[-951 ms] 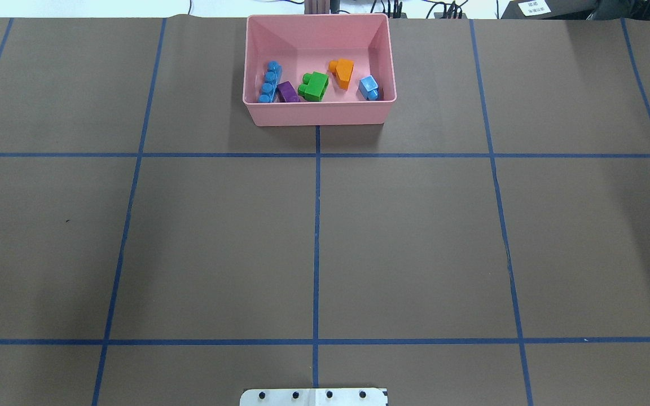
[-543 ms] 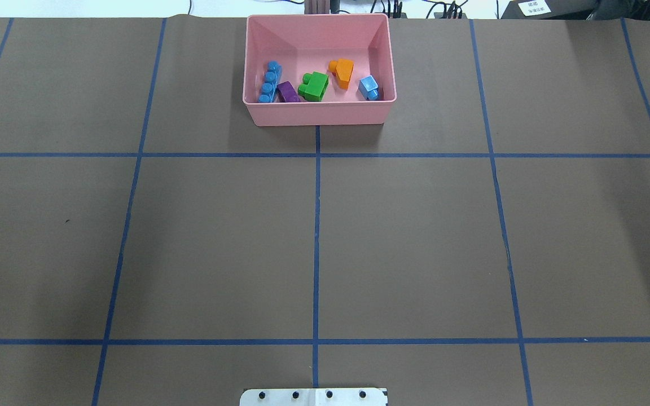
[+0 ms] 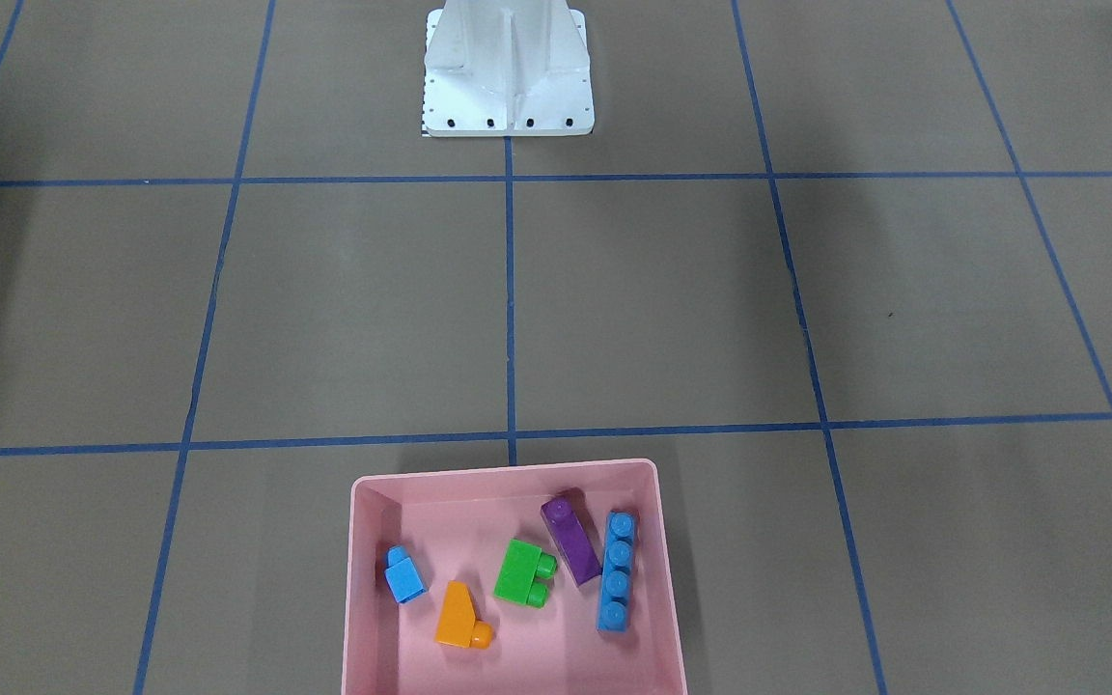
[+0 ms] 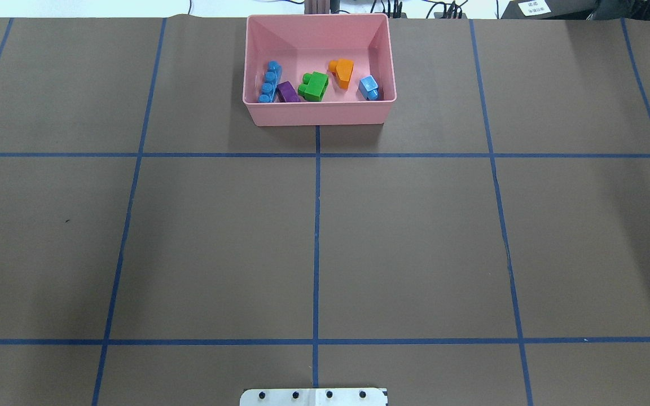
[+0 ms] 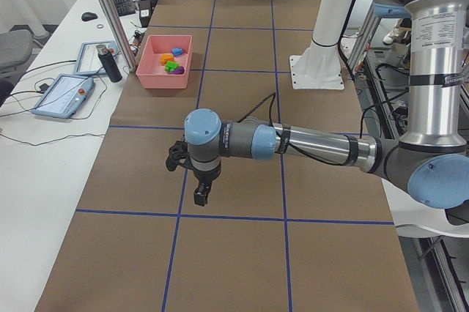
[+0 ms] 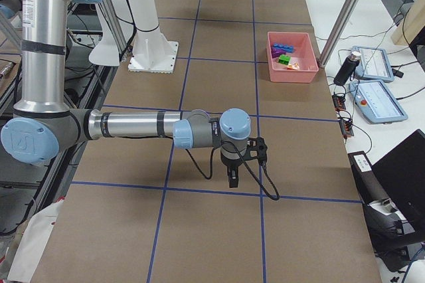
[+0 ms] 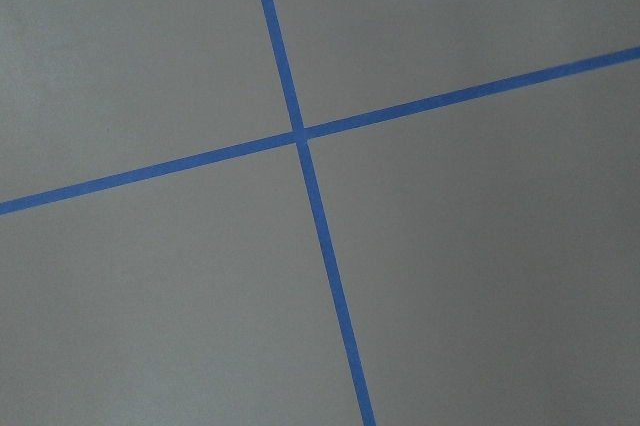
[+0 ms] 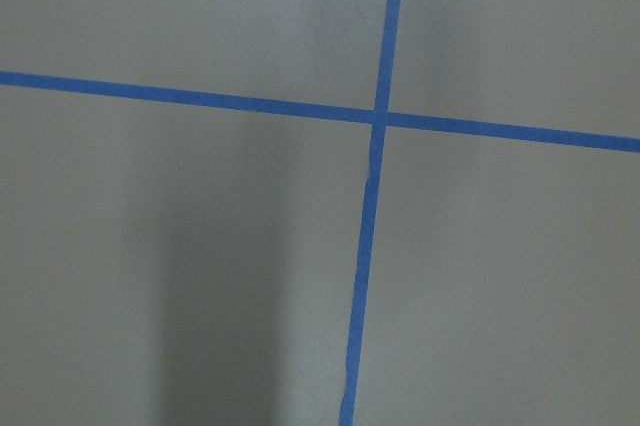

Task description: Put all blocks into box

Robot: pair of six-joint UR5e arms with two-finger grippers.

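The pink box [image 4: 319,115] stands at the table's far middle; it also shows in the front-facing view [image 3: 508,471]. Inside it lie the long blue block [image 4: 269,82], purple block [image 4: 287,91], green block [image 4: 313,86], orange block [image 4: 343,71] and small blue block [image 4: 369,87]. No block lies on the table. My left gripper [image 5: 201,195] hangs above the table far from the box, seen only in the exterior left view. My right gripper [image 6: 231,180] does the same in the exterior right view. I cannot tell whether either is open. Both wrist views show only brown paper and blue tape.
The white metal base [image 4: 313,397] sits at the table's near edge. Blue tape lines [image 4: 316,225] grid the brown cover. A black bottle [image 5: 110,63] and a tablet [image 5: 64,96] lie on the side desk beyond the box.
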